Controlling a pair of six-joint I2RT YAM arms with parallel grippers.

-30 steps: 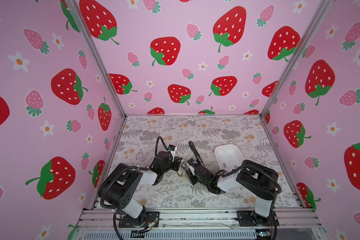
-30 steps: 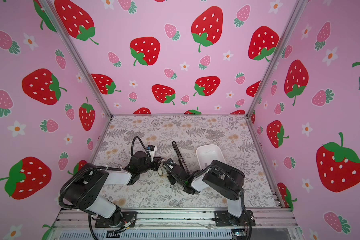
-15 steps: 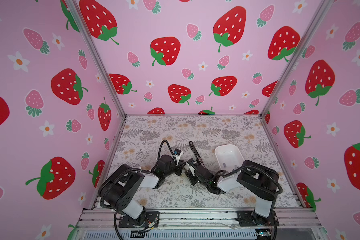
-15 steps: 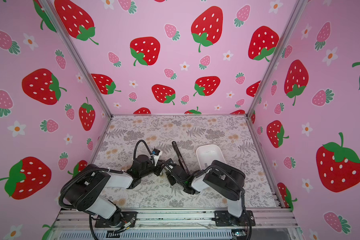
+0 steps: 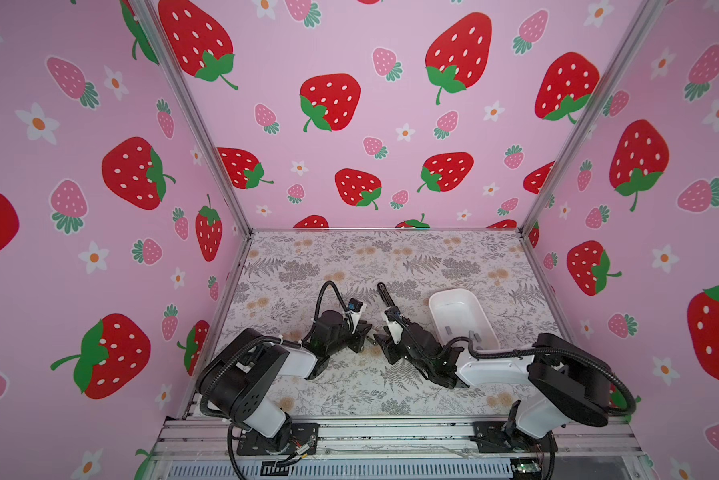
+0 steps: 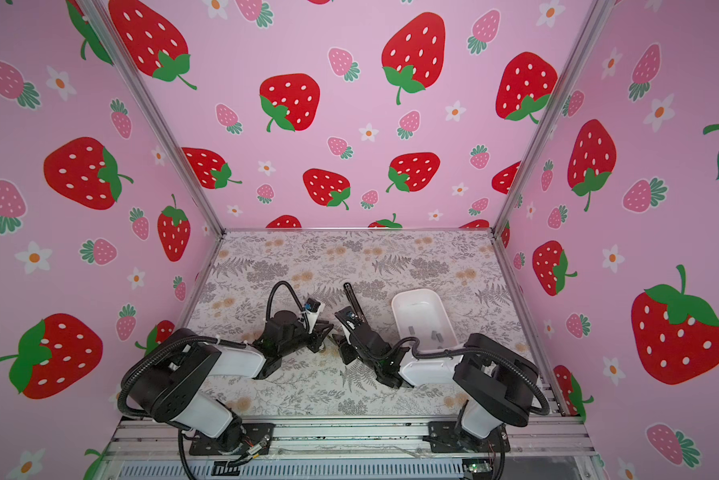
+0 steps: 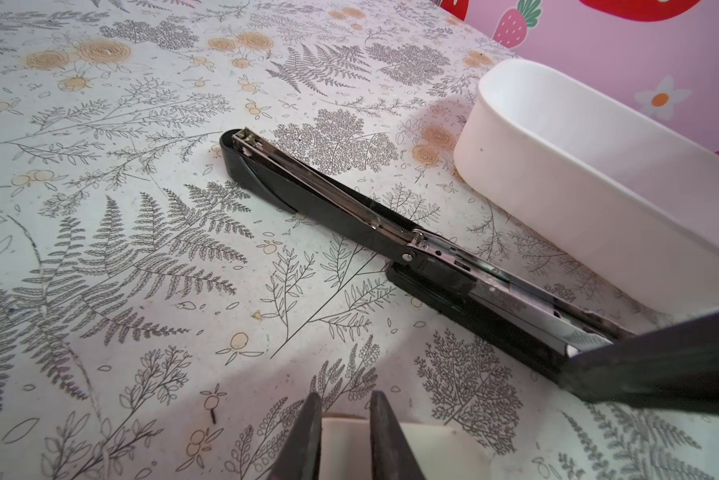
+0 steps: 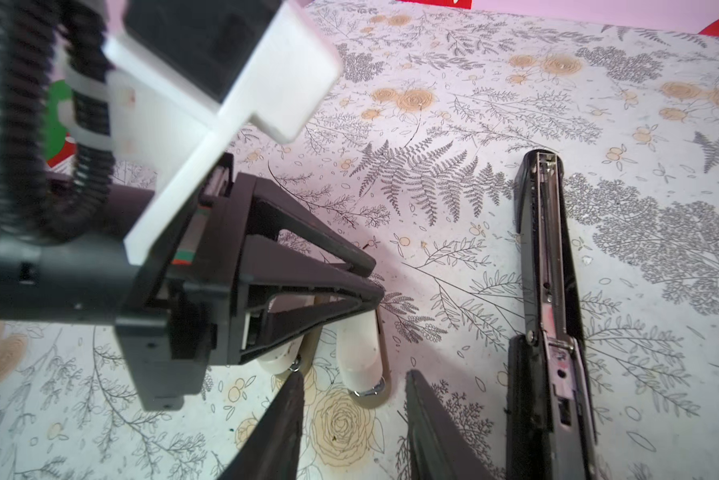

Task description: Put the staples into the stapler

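Floral tabletop (image 7: 112, 232): open stapler (image 7: 320, 199) beside white tray (image 7: 557, 187)

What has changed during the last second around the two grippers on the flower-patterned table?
The left gripper moved slightly toward the middle, nearer the right gripper, and now covers the small white object that showed at its tip; a grip is unclear. The right gripper, jaws open, rose; the long black stapler, opened flat, the white oval tray and its grey staple strips stayed.
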